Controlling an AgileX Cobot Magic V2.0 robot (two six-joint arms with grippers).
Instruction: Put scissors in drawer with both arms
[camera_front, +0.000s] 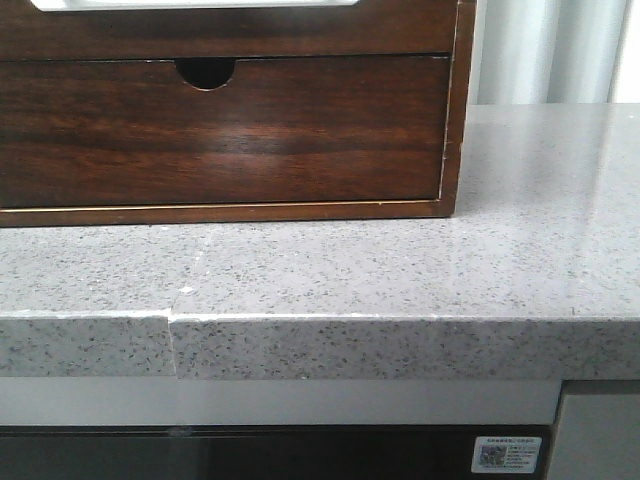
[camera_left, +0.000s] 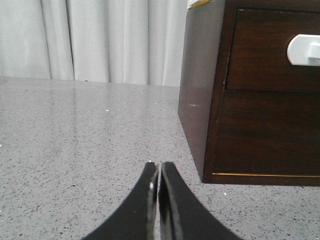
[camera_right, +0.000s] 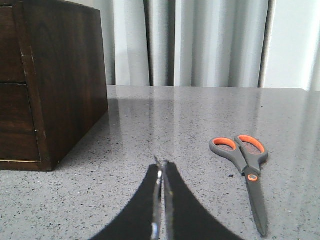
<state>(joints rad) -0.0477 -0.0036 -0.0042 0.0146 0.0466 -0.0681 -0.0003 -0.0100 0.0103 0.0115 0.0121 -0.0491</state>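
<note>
Front view: dark wooden cabinet (camera_front: 230, 120) standing on a grey speckled worktop (camera_front: 400, 270); lower drawer front with half-round finger notch (camera_front: 205, 72) fully shut; neither arm nor the scissors appear here. Left wrist view: left claw (camera_left: 159, 200) clenched, fingertips pressed together on nothing, low over the worktop just beside the cabinet's front corner; target drawer (camera_left: 272, 50), the upper one carrying a white rounded pull (camera_left: 305, 50), shut. Right wrist view: right claw (camera_right: 162, 200) likewise clenched and empty; scissors (camera_right: 245, 167), grey handles with orange lining, blades closed, lying flat on the worktop well apart from the cabinet's side. Status, judged: nothing yet accomplished; opening the drawer and collecting the scissors both remain. Handling advice: left claw should release, rise to the white pull, grip it squarely and draw straight outward so the cabinet does not slide; right claw should open, descend over the scissors near the pivot where they balance, and close firmly, since flat blades on a smooth worktop may skid.
</note>
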